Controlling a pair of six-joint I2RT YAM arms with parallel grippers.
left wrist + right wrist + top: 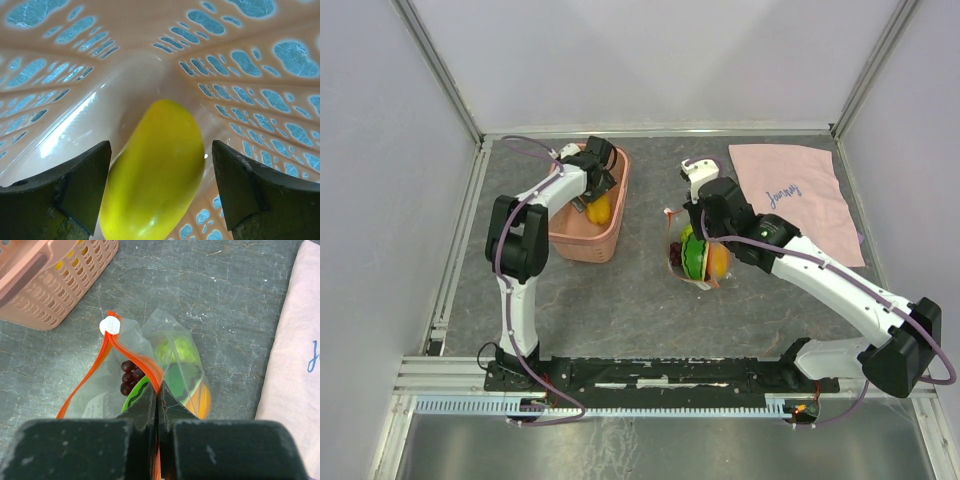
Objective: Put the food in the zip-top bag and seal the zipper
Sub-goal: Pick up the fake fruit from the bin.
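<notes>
We see the left jaws spread wide inside the pink basket [150, 30], one finger on either side of a yellow fruit [155, 170] lying on the basket floor. They hold nothing (one finger looks very near the fruit's skin, though we cannot tell whether it touches). The right jaws are pressed fully together, pinching the zipper [142, 362], the red-orange strip along the mouth of the zip-top bag [167, 322]. A white slider tab [110, 325] sits at the end of the strip farthest from those jaws. The bag rests on the bench [650, 320], between the basket and the pink cloth [800, 195], and through its clear plastic we make out a dark grape bunch [129, 376], a green round piece [175, 347] and an orange fruit [202, 400].
</notes>
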